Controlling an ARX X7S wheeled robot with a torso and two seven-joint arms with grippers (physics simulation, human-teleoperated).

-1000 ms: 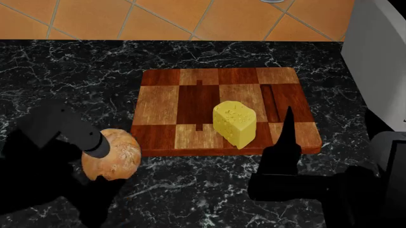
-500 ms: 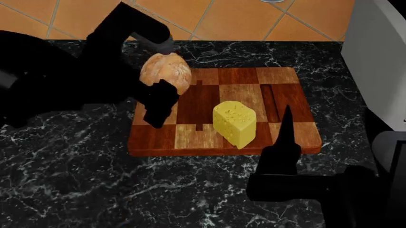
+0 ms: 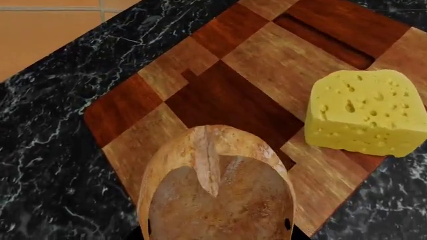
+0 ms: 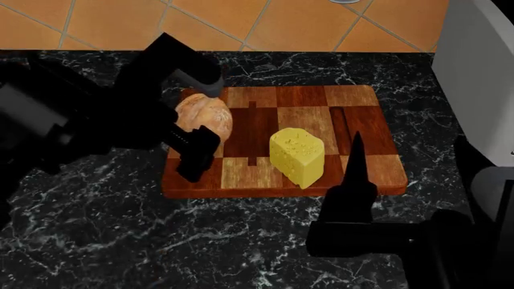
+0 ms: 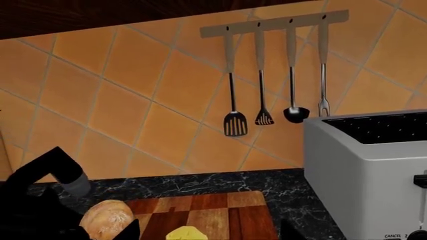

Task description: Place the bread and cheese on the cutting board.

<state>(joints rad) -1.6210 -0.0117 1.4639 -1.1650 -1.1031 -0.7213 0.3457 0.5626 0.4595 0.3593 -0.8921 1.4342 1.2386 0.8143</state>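
Gripping the crusty round bread [image 4: 204, 115], left claw [image 4: 195, 139] over chequered wooden cutting board [image 4: 365, 126]; right claw [image 4: 356, 158] unclear.

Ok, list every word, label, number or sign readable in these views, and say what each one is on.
"CANCEL": on the front of the white toaster, at its lower edge in the right wrist view.
A small mark right after it, perhaps a digit: too small to read.
Nothing else: the bread, the cheese and the cutting board carry no text.
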